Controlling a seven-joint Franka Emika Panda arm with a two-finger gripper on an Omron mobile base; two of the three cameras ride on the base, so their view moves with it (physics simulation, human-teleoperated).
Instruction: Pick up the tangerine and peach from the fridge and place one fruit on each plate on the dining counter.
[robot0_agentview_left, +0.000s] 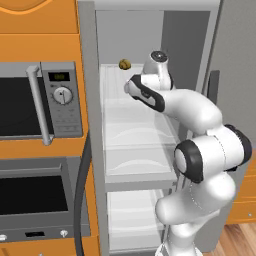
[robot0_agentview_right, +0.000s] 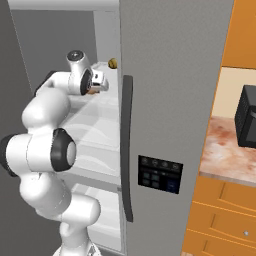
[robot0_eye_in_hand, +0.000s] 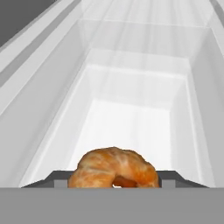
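My gripper (robot0_eye_in_hand: 114, 178) is inside the open fridge (robot0_agentview_left: 90, 125) at the upper shelf, shut on a small round dull-orange fruit with paler mottling, which I take for the tangerine (robot0_eye_in_hand: 113, 168). Its dark fingertips (robot0_eye_in_hand: 59, 179) press both sides of the fruit. From the left base view the hand (robot0_agentview_left: 134, 87) hangs just above the glass shelf (robot0_agentview_left: 135, 125). A sliver of orange shows under the hand (robot0_agentview_right: 95, 82) in the right base view. The peach, the plates and the dining counter are out of view.
An olive-brown lumpy item (robot0_agentview_left: 124, 64) sits at the back of the same shelf. The right fridge door (robot0_agentview_right: 170, 125) stands shut, close to the arm. A silver microwave (robot0_agentview_left: 40, 100) and an oven (robot0_agentview_left: 35, 200) sit left of the fridge.
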